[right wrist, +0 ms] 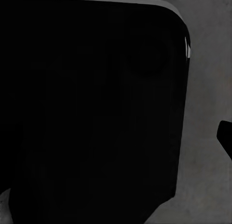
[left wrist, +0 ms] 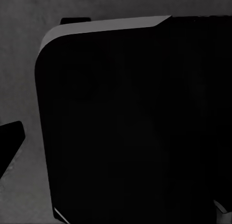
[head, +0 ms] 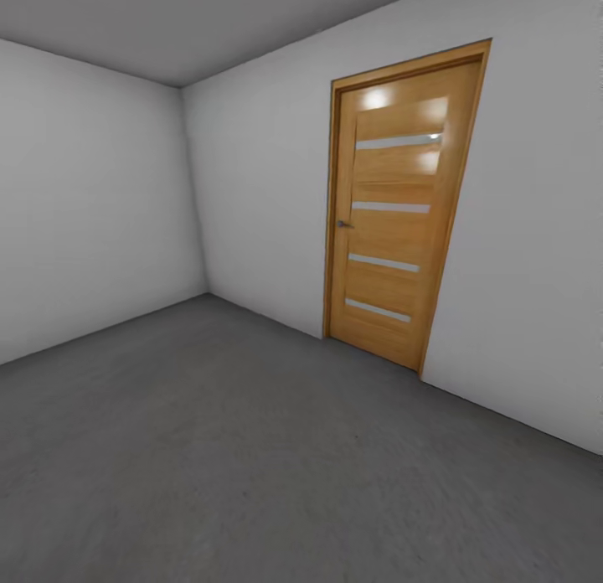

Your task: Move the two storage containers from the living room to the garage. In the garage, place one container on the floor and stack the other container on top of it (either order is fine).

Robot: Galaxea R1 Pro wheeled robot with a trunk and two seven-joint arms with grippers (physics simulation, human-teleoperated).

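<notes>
Garage corner | wooden door (head: 394, 210) at 2 o'clock | concrete floor (head: 251, 466) | wrist views dark, grip state of both grippers cannot be told

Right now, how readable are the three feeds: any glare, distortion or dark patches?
Head view: evenly lit; glare spots on the upper part of the wooden door; wide-angle distortion tilts the door and walls; the concrete floor looks soft and grainy. Left wrist view: a large black rounded body with almost no detail, dim floor beyond. Right wrist view: much the same.
</notes>
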